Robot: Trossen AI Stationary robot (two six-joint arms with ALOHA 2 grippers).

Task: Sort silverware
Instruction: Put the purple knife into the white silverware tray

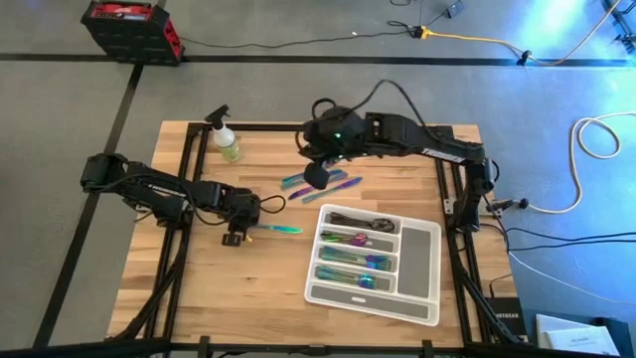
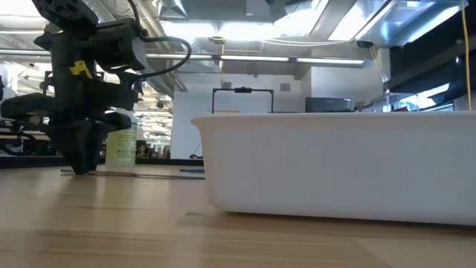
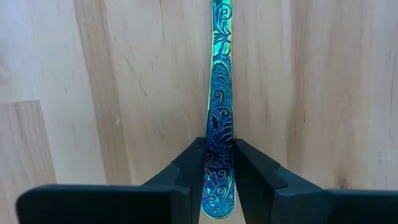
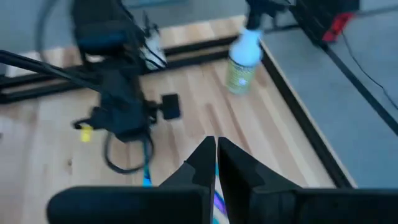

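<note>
An iridescent piece of silverware (image 1: 280, 230) lies on the wooden table left of the white tray (image 1: 422, 254). My left gripper (image 1: 237, 237) is shut on its handle and points down. A few loose iridescent pieces (image 1: 340, 184) lie near the table's middle. My right gripper (image 1: 318, 177) hangs high above them, fingers shut (image 4: 216, 146). A purple sliver (image 4: 217, 200) shows in the slit between its fingers, and I cannot tell whether it is held. The tray's compartments hold iridescent pieces (image 1: 353, 261) and dark ones (image 1: 363, 221). My left gripper pinches the patterned handle (image 3: 217, 163) between its two fingers (image 3: 189, 165), close to the handle's rounded free end. The fingers come from above, pointing steeply down, one on each long edge. The piece lies flat on the table and runs away from the gripper toward the tray (image 2: 335, 164).
A yellow-green spray bottle (image 1: 229, 144) stands at the table's far left, behind the left arm. The tray's long right-hand compartment (image 1: 419, 249) has nothing in it. Bare wood lies near the table's front left. A red and black case (image 1: 129, 25) sits on the floor beyond the table.
</note>
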